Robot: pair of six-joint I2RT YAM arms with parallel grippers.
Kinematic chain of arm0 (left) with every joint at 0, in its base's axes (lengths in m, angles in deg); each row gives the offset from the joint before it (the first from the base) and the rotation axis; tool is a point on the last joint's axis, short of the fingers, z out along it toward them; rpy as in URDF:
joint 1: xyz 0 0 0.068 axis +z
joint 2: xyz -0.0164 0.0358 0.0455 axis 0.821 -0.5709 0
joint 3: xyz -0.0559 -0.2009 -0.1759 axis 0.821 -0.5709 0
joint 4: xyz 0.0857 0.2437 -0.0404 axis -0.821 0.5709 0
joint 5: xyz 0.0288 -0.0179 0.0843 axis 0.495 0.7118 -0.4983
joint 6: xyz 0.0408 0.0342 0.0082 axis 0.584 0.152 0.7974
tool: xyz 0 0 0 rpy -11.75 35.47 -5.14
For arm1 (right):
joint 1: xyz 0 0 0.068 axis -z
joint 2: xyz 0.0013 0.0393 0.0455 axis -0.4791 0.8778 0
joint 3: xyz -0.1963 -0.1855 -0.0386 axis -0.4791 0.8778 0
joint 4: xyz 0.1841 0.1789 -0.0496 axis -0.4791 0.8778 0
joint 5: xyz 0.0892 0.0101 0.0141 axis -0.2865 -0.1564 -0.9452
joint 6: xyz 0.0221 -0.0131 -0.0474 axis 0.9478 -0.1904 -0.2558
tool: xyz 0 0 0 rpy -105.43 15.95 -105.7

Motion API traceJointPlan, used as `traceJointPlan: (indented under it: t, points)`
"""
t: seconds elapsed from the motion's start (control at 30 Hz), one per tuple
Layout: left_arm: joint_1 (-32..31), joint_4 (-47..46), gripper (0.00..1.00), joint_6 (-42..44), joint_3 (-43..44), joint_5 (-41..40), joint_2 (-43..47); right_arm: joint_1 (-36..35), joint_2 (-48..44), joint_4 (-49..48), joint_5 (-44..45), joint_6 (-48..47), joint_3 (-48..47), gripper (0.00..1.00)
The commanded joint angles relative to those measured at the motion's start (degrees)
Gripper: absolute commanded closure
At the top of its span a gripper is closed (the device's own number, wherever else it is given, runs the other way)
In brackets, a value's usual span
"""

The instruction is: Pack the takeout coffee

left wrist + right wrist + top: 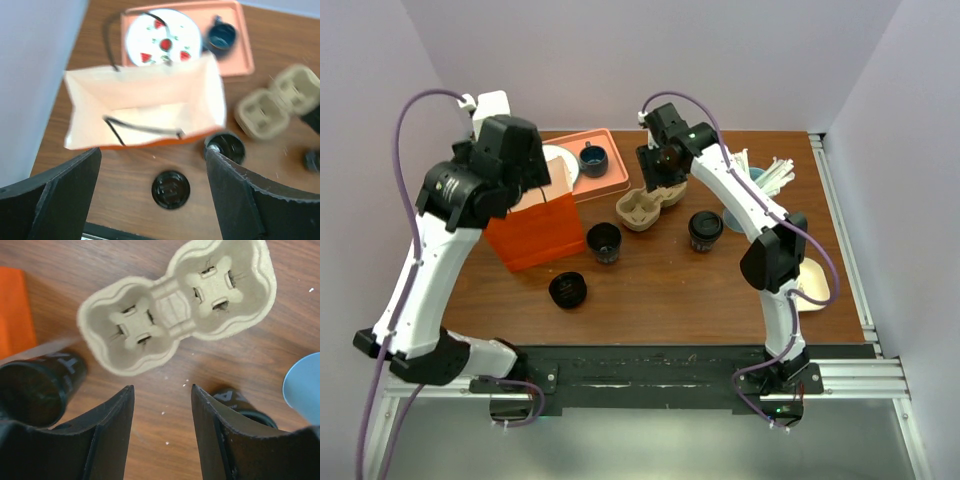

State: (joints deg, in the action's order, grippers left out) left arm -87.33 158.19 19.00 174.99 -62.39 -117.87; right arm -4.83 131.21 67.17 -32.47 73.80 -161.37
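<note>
The takeout coffee (705, 230), a dark paper cup under a round black lid, stands on the wooden counter (670, 300) beside the tan pulp cup carrier (650, 205). The right end effector (161, 390) hovers over that carrier, half-spread, empty; the left end effector (152, 156) gapes wide above the orange paper bag (145, 107)

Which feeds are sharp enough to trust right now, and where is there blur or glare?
Left wrist: motion-blurred throughout, the orange bag and the cup carrier smeared. Right wrist: the cup carrier is crisp, though the unlidded dark cup at lower left is soft-edged. Top external: sharp, evenly lit, soft shadows on the table, no glare.
</note>
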Motion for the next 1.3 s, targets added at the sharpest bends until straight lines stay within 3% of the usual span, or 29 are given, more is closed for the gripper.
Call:
traceJointPlan:
  t: [0.0, 0.1, 0.2, 0.33, 0.6, 1.0, 1.13, 1.17, 1.23, 1.27]
  points:
    - [7.96, -3.02, 0.12, -2.09, 4.92, -3.72, -3.11, -0.12, -4.51, -0.04, -5.75, 5.05, -7.26, 0.49]
    - [11.04, -0.83, 0.14, -5.50, 3.78, -4.50, -4.17, -0.21, -4.23, -5.10, -13.89, 11.72, -10.72, 0.49]
    - [14.64, 0.23, 0.14, -7.97, 1.77, -4.07, -2.25, -1.52, -5.90, -14.06, -19.72, 19.46, -7.93, 0.48]
    - [16.23, 0.23, 0.13, -8.68, 0.44, -3.62, 4.25, -6.00, -3.72, -14.72, -19.38, 26.15, -11.60, 0.48]
    - [16.23, -0.73, 0.15, -7.80, -3.51, 3.74, 7.16, -10.49, -1.52, -17.88, -15.51, 26.86, -13.46, 0.46]
    - [16.23, -2.22, 0.17, -8.15, -11.24, 6.57, 12.44, -12.87, 4.11, -19.19, -11.30, 26.25, -14.16, 0.47]
    - [16.23, -2.67, 0.19, -7.19, -12.57, 7.27, 14.28, -13.22, 5.60, -23.68, -15.86, 27.56, -14.33, 0.64]
    - [16.23, -2.67, 0.20, -7.10, -12.74, 7.19, 14.63, -13.30, 5.78, -24.99, -16.74, 27.83, -14.51, 0.75]
    - [16.23, -2.41, 0.20, -6.84, -12.22, 7.01, 14.64, -13.39, 5.69, -27.53, -19.02, 28.44, -14.16, 0.83]
    - [16.23, -2.40, 0.21, -6.92, -12.04, 6.92, 14.46, -13.39, 5.52, -28.16, -19.38, 29.57, -13.72, 0.92]
